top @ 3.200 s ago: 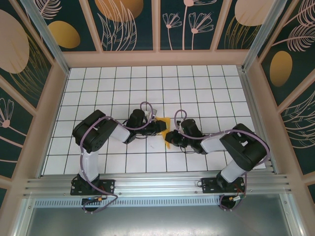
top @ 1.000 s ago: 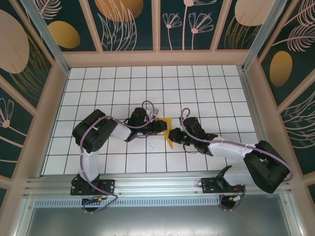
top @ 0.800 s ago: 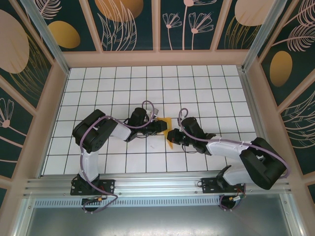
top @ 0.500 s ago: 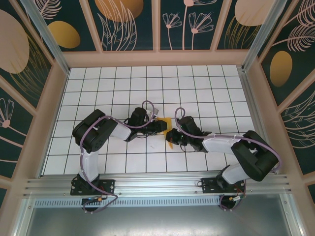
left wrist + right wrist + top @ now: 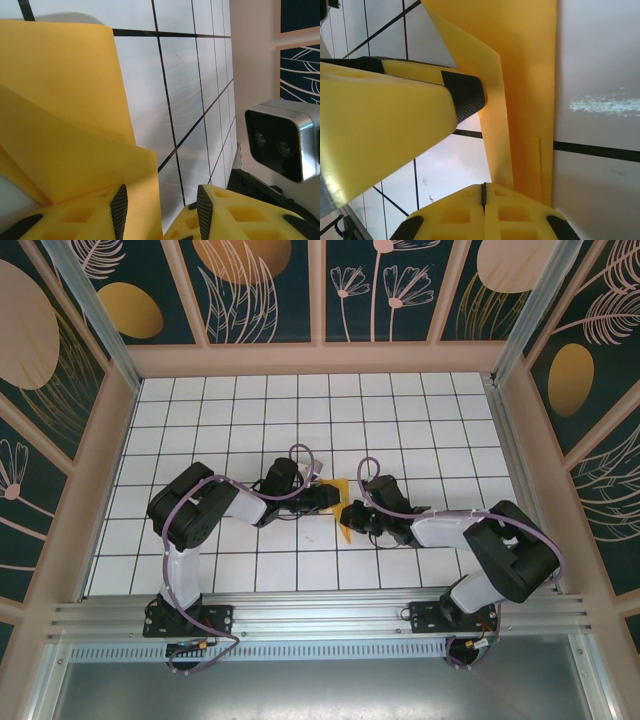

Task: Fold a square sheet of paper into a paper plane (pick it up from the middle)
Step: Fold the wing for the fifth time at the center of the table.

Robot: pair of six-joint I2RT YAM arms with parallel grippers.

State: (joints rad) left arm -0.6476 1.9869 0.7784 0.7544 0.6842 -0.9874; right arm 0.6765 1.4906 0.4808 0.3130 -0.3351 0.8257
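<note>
**A:** Where is the thin, creased orange-yellow sheet of paper (image 5: 340, 488)?

**B:** It sits near the middle of the white tiled surface (image 5: 250, 410). It is a narrow folded shape running near to far, between the tips of the two arms.

**A:** How does the left hand (image 5: 326, 498) stand?

**B:** It is at the paper's left edge, touching it. In the left wrist view the left hand (image 5: 161, 194) is released. Its two yellow fingers (image 5: 75, 217) stand apart and tiles show through the gap. A raised flap of the paper (image 5: 65, 100) stands inside that gap, against the finger on the left of that view. Nothing squeezes it.

**A:** And the right hand (image 5: 352, 514)?

**B:** It is at the paper's right side, just opposite the left one. In the right wrist view the right hand (image 5: 482, 189) is clenched, its fingertips meeting along a thin seam. The paper (image 5: 520, 75) shows layered folds with a long crease, and its end runs down to those tips. Whether a layer is caught between them cannot be told.

**A:** Anything else close by?

**B:** In the right wrist view, a finger of the left hand lies just left of the paper's folded edge. The grey camera box (image 5: 280, 145) on the right wrist shows in the left wrist view.
</note>
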